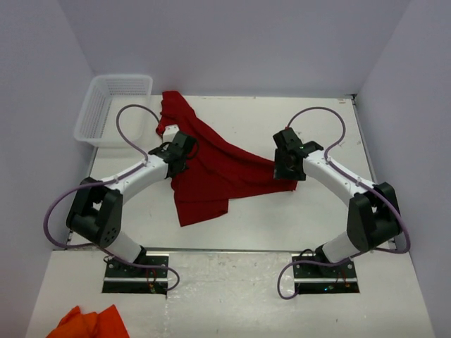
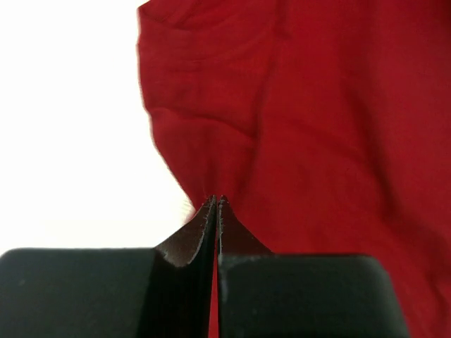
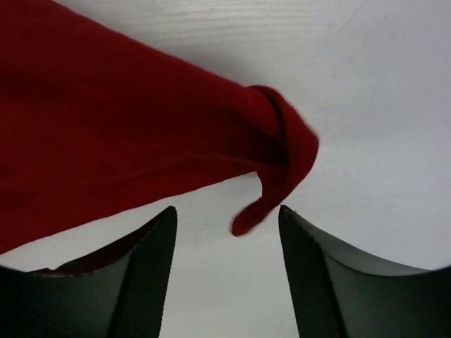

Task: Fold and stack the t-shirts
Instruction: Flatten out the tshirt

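No legible text, label, brand, number or sign anywhere in any of the three views.

Overhead camera looks down — wrist cameras close on t-shirt (image 1: 218, 172).

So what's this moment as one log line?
left pincer: shut on t-shirt | right pincer: open, shirt corner ungripped | fold: not yet done

Pale lilac walls (image 1: 232, 42) close in on three sides — plain, evenly lit. A white table (image 1: 261, 225) fills mid-frame.
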Action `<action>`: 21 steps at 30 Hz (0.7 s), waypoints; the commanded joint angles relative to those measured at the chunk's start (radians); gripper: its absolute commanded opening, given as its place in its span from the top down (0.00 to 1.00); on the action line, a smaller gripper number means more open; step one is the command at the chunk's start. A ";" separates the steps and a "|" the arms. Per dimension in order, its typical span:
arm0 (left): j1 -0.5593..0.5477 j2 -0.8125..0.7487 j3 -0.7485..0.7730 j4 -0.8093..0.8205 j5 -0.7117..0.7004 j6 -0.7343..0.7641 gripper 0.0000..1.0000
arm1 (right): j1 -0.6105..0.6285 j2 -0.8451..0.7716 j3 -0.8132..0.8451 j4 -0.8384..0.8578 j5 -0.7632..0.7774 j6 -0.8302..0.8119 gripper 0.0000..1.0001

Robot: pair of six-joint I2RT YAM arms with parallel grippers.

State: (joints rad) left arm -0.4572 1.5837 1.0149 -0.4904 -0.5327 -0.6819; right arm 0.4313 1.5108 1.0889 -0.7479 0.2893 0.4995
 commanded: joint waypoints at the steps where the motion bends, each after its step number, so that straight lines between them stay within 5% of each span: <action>1: -0.078 -0.077 -0.006 0.004 -0.095 0.036 0.99 | 0.001 0.026 0.034 0.012 0.075 0.019 0.38; 14: -0.215 -0.156 -0.032 0.019 -0.021 0.061 0.99 | -0.022 0.054 0.055 -0.076 0.162 0.051 0.36; 21: -0.247 -0.197 -0.093 0.026 -0.020 0.044 0.99 | -0.173 0.086 0.054 -0.062 0.104 -0.002 0.39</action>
State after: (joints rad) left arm -0.6960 1.4338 0.9455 -0.4873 -0.5465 -0.6418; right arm 0.3145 1.5894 1.1179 -0.8078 0.4004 0.5140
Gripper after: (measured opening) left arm 0.010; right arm 0.616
